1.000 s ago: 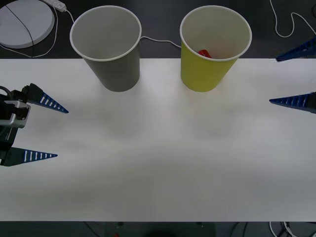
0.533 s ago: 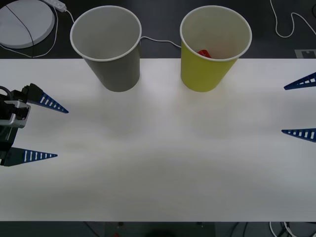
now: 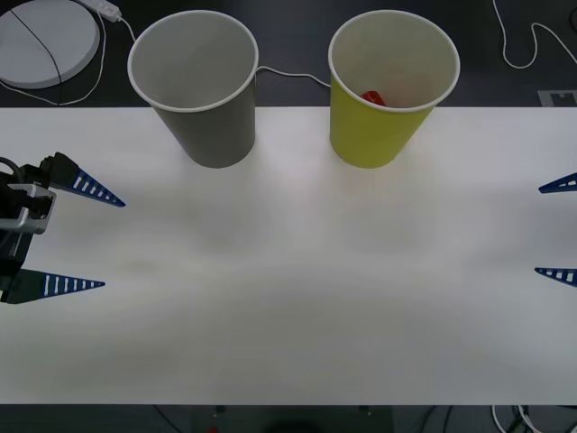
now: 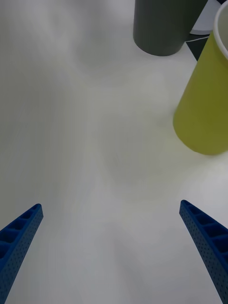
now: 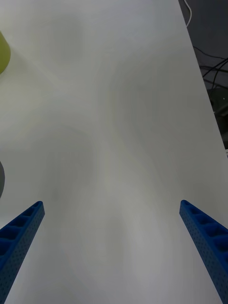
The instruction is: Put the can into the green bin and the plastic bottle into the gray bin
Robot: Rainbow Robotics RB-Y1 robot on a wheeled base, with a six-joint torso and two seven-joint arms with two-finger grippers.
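The gray bin (image 3: 207, 126) (image 4: 161, 28) and the green bin (image 3: 370, 135) (image 4: 204, 114) stand upright side by side at the table's far edge. A small red patch (image 3: 371, 96) shows low inside the green bin; it may be part of the can, the rest being hidden. The plastic bottle is out of view. My left gripper (image 3: 114, 244) (image 5: 111, 203) is open over the table's left end, holding nothing. At the right end my right gripper (image 3: 537, 230) (image 4: 110, 204) is open too, well short of the green bin.
The white table (image 3: 288, 298) stretches wide between the two arms. Behind it, on the dark floor, lie a round white disc (image 3: 45, 41) at the back left and thin white cables (image 3: 532, 45).
My right gripper has drawn back from near the far edge toward me and to the right, staying open. The left arm and both bins have not moved.
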